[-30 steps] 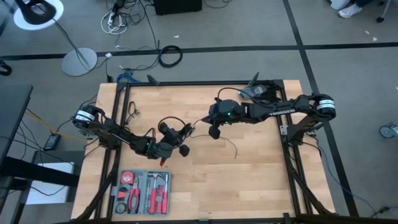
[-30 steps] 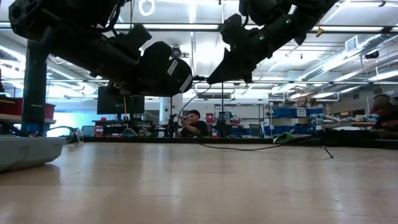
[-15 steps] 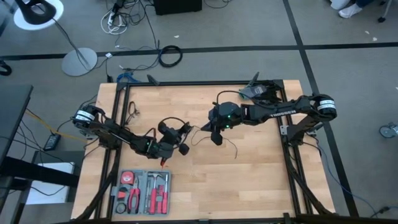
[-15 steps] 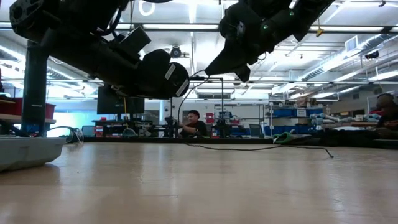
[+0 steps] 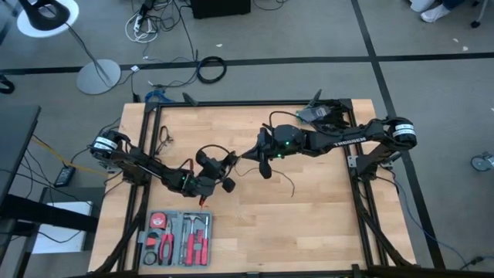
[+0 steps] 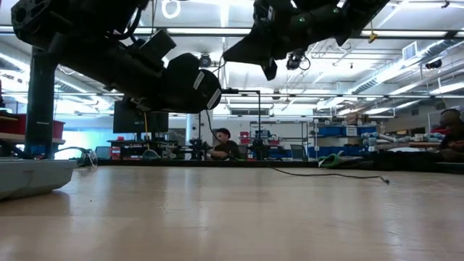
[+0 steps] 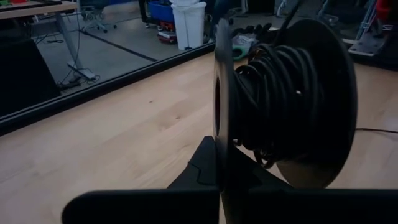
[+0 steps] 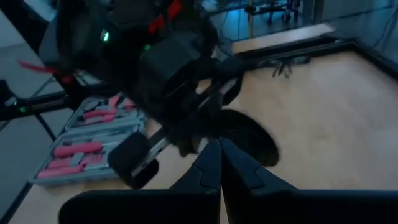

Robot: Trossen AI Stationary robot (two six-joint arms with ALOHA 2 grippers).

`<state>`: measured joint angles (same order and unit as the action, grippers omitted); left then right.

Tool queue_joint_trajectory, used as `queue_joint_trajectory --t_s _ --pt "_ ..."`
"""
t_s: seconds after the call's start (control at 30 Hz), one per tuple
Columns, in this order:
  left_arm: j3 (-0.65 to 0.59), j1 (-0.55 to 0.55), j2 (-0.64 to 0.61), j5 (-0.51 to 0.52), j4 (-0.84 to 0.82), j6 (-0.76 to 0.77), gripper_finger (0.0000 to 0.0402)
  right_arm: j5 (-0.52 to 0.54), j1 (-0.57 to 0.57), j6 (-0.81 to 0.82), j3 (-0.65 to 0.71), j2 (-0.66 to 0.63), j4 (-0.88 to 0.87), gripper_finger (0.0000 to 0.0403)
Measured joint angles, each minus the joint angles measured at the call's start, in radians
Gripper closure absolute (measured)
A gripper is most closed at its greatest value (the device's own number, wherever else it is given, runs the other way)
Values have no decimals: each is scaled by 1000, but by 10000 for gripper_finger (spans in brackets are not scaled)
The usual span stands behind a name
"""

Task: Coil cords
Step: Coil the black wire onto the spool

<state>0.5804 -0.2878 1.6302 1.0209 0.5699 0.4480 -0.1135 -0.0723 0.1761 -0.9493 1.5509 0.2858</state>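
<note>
Both arms are raised over the middle of the wooden table (image 5: 309, 224), their tips close together. The left gripper (image 5: 224, 176) reaches in from the left edge with its fingers (image 7: 208, 168) pressed shut on the thin rim of a round black spool (image 7: 286, 99), holding it on edge above the wood. Much of the cord (image 7: 273, 93) is wound in tight turns round the spool's hub. The right gripper (image 5: 258, 154) comes from the right side, just beyond the spool and slightly farther back, its fingers (image 8: 217, 165) closed together; a thin run of cord seems to lead between the two tips, though I cannot tell whether the right one actually pinches it. The loose tail of cord (image 5: 287, 181) lies on the table to the right of the spool, trailing toward the middle. A tool tray (image 5: 179, 238) with red-handled tools sits at the near left corner. Beyond the far edge a person (image 6: 223, 143) sits in the room.
</note>
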Motion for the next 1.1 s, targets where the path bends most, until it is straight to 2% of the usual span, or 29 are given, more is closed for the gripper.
queue_joint_trajectory --t_s 0.23,0.4,0.57,0.7,1.1 --pt "11 21 0 -69 -15 14 401 3 26 -2 -8 59 70 403" --pt "69 35 0 -63 -108 12 401 -8 32 -13 -45 122 69 403" --pt "89 39 0 -57 -139 3 401 -8 32 -27 -51 132 100 399" --pt "89 39 1 -65 -132 7 401 -4 43 -59 -50 132 100 391" --pt "89 40 1 -53 0 9 401 118 106 -162 -50 132 75 343"
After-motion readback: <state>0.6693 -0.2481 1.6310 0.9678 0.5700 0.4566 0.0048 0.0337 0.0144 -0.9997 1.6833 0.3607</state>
